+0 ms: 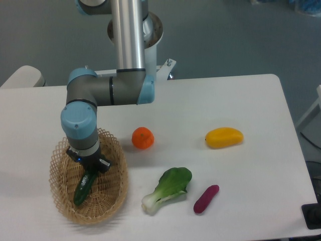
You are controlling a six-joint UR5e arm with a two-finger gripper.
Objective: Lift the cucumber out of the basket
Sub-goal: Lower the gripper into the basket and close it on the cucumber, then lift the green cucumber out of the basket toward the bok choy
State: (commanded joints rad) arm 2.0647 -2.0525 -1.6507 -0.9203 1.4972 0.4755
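Note:
The oval tan wicker basket (113,193) sits at the front left of the white table. The dark green cucumber (81,192) lies tilted inside it, its lower end near the basket floor. My gripper (89,172) points down into the basket at the cucumber's upper end. Its fingers sit on either side of that end, and they look closed on it. The upper tip of the cucumber is hidden by the fingers.
An orange (143,138) lies just right of the basket's far rim. A leafy bok choy (168,188) and a small purple vegetable (206,199) lie at the front centre. A yellow mango (224,137) lies to the right.

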